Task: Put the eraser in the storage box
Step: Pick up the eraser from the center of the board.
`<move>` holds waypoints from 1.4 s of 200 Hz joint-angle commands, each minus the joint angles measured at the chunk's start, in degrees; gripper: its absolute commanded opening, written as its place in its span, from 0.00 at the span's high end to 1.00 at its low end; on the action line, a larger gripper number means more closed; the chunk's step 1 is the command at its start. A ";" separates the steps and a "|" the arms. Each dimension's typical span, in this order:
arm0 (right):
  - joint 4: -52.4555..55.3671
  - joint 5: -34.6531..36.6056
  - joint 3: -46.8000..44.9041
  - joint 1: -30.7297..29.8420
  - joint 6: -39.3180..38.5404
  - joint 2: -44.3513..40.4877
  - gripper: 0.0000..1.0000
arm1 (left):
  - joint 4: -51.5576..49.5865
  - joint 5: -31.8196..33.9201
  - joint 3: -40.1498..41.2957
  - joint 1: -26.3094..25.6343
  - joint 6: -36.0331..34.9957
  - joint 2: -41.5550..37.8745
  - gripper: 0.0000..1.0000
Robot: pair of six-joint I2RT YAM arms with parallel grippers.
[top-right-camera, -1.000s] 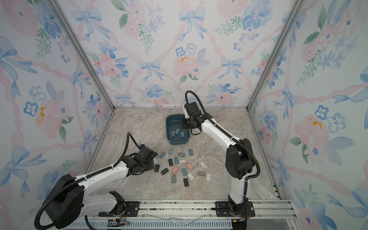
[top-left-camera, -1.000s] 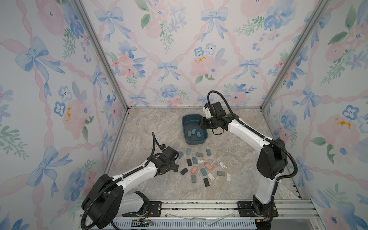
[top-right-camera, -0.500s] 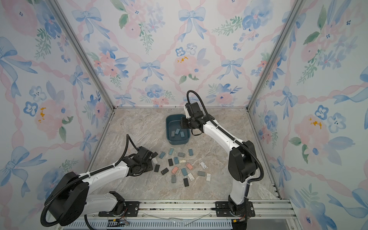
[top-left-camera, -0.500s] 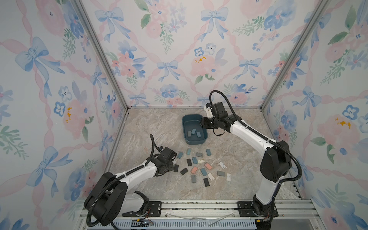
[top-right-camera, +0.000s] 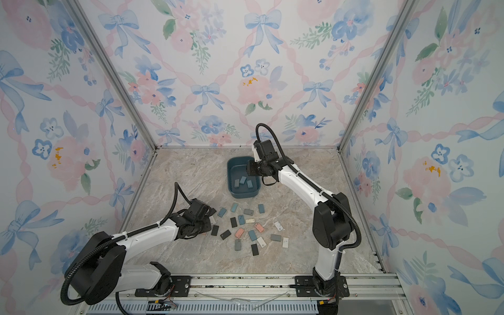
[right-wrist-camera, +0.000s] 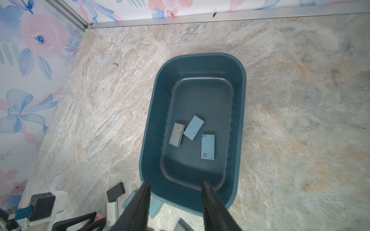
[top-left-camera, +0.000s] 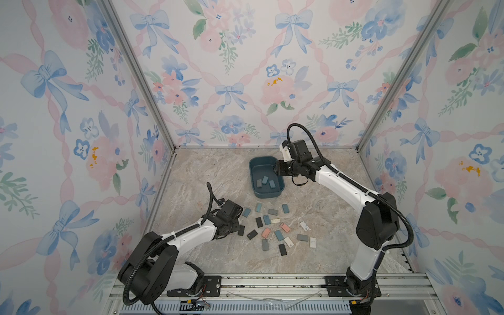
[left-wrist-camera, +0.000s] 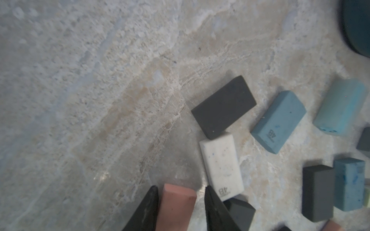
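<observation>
Pink eraser is lying on the table, sitting between the fingers of the left gripper. Jaws are narrow and straddle it: one finger is against its side and a thin gap shows at the other, so it's not pinched yet. In both top views the eraser is hidden under that gripper, which is low at the left edge of the loose erasers. That's well apart from the storage box. Left wrist view shows a white eraser stamped 4B just beside one finger. A black eraser touches the white one's end, and a blue eraser, also stamped 4B, is a bit further out. The box is upright on the table, nearer the back wall than the scatter. Inside on its floor are a grey eraser and two light-blue erasers, none stacked; I can't tell if the grey one and its light-blue neighbour touch. Right gripper hangs above the box, jaws moderately apart, nothing between them. The rest of the erasers are spread flat between the box and the front rail, in black, grey, blue, white and pink.
</observation>
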State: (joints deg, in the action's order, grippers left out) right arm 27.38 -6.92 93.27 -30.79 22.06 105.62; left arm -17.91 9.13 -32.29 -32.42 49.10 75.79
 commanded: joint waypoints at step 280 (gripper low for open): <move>-0.68 -0.84 -2.81 0.61 0.70 -2.64 0.55 | -12.85 -2.32 -2.00 -1.87 -4.98 2.73 0.77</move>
State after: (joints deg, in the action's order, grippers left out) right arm 27.16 -7.33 91.66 -30.72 22.09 105.32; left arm -26.79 9.06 -35.38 -33.78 44.14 77.32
